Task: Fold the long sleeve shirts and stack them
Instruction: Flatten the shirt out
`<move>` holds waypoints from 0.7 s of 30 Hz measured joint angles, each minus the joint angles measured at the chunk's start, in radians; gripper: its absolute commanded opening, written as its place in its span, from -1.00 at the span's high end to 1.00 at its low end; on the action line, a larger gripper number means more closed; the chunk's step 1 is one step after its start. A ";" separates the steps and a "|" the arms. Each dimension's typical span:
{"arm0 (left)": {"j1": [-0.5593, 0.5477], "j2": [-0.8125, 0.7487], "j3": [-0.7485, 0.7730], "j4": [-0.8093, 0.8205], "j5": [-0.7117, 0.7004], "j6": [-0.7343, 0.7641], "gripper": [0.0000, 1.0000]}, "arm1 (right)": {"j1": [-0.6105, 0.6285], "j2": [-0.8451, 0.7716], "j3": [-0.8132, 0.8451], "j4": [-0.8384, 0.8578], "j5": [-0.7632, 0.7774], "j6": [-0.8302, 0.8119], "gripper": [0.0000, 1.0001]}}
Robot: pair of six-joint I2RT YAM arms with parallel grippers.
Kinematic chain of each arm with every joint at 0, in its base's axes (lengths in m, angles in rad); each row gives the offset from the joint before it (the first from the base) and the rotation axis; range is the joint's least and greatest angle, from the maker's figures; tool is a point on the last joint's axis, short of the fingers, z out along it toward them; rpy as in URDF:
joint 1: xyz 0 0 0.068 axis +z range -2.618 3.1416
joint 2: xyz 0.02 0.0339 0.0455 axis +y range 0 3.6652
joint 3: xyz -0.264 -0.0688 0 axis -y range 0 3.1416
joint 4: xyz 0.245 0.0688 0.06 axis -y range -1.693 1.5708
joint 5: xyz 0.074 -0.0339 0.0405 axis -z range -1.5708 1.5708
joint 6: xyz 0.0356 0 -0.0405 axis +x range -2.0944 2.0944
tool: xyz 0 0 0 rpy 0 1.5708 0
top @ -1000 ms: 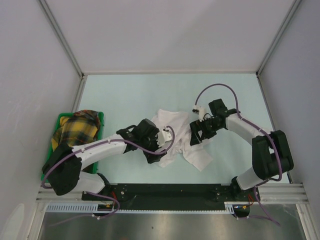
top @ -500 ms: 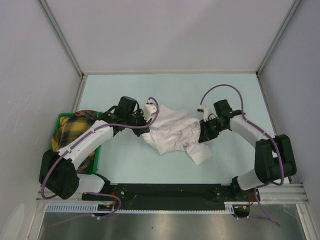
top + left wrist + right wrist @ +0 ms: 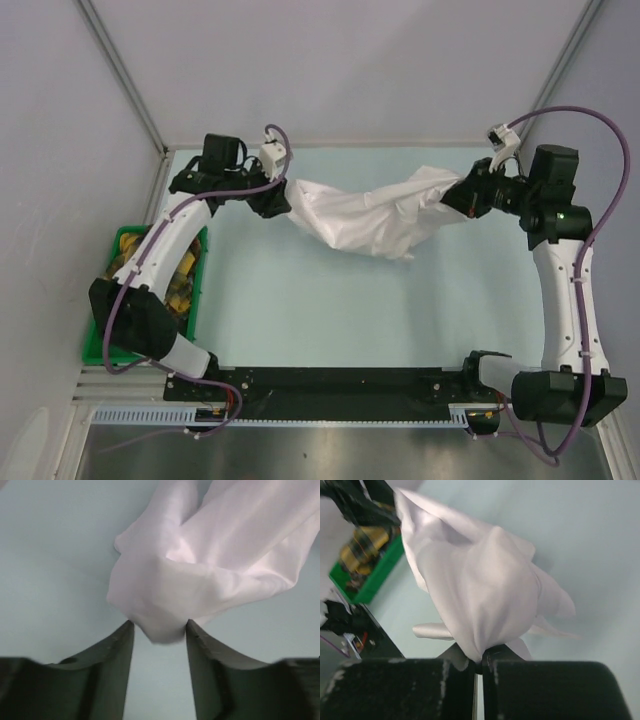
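Note:
One white long sleeve shirt [image 3: 365, 215] hangs stretched between both grippers above the far half of the table, sagging in the middle. My right gripper [image 3: 462, 192] is shut on its right end; in the right wrist view the cloth [image 3: 475, 585] is pinched tight between the jaws [image 3: 480, 655]. My left gripper [image 3: 283, 195] is at the shirt's left end. In the left wrist view its jaws [image 3: 159, 625] stand apart, and a bunched tip of the shirt [image 3: 200, 570] sits loosely between the fingertips [image 3: 127, 630].
A green bin [image 3: 196, 270] with plaid yellow cloth [image 3: 180, 285] stands at the table's left edge, under the left arm. The grey walls rise close behind both grippers. The pale green table [image 3: 350, 310] lies beneath the shirt.
Both grippers closed on the crumpled shirt, then lifted it and pulled apart toward the far corners, stretching it. The left jaws have since parted again.

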 measured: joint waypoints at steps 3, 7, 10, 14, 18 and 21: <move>0.028 -0.009 -0.009 0.016 0.039 -0.036 -0.71 | 0.006 -0.026 0.035 0.069 -0.015 0.103 1.00; 0.001 -0.135 -0.201 0.154 0.030 -0.134 -0.99 | 0.031 -0.039 0.067 0.214 -0.017 0.276 1.00; -0.105 -0.274 -0.346 0.232 -0.016 -0.193 -0.99 | 0.049 -0.032 0.090 0.341 -0.013 0.418 1.00; -0.278 -0.407 -0.439 0.347 -0.067 -0.220 -0.99 | 0.093 0.003 0.171 0.433 0.003 0.533 1.00; -0.310 -0.397 -0.446 0.444 -0.075 -0.223 -0.99 | 0.143 0.022 0.251 0.475 0.002 0.573 1.00; -0.311 -0.341 -0.446 0.500 -0.084 -0.204 -0.99 | 0.163 0.018 0.284 0.490 -0.007 0.579 1.00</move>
